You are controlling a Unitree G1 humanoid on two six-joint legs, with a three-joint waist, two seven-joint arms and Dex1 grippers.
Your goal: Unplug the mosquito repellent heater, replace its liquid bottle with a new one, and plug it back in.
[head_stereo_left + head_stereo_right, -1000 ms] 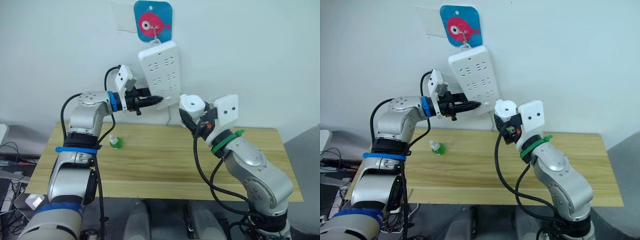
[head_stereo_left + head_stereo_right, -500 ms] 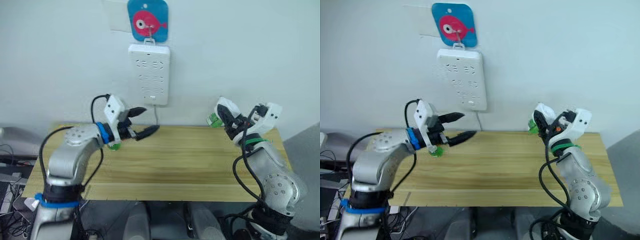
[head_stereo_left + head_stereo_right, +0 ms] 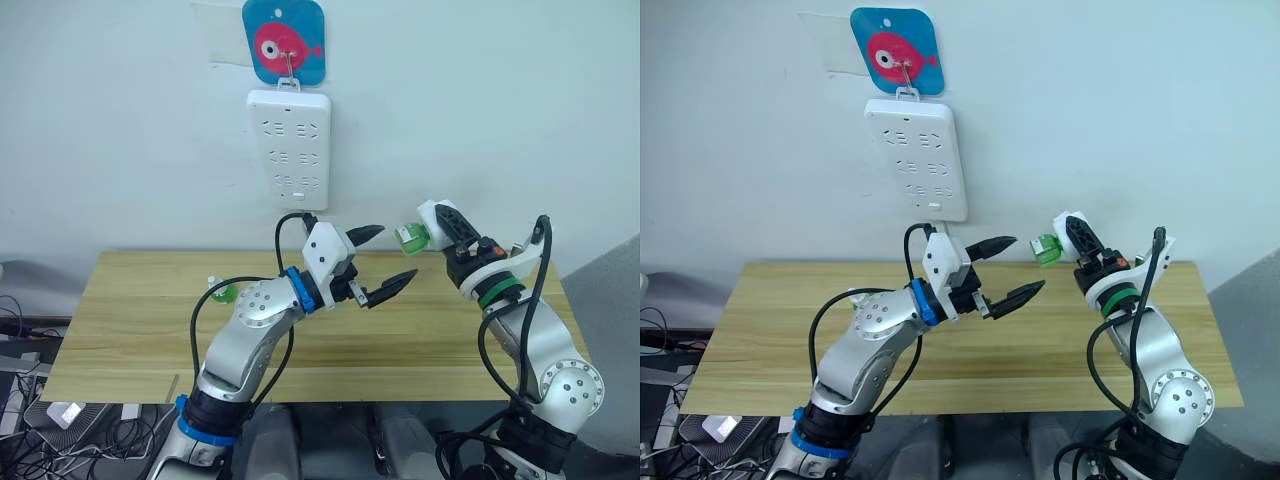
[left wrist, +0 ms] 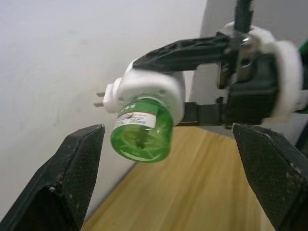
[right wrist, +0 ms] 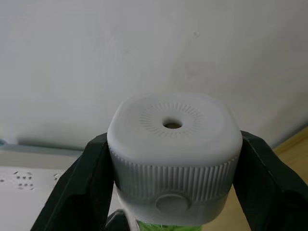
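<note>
Above the table's (image 3: 120,330) back right corner, right gripper (image 3: 432,232) is clamping the heater (image 4: 149,91), green bottle (image 4: 142,134) attached; left gripper (image 3: 380,262) is gaping wide, empty.

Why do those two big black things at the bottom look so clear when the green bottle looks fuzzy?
In the left wrist view, the left tool's fingers sit close to the camera and look sharp, while the green bottle screwed into the white heater is blurred. In the right wrist view, the heater is crisp, the power strip hazy.

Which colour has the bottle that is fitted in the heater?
Translucent green; the liquid bottle shows best in the left wrist view.
</note>
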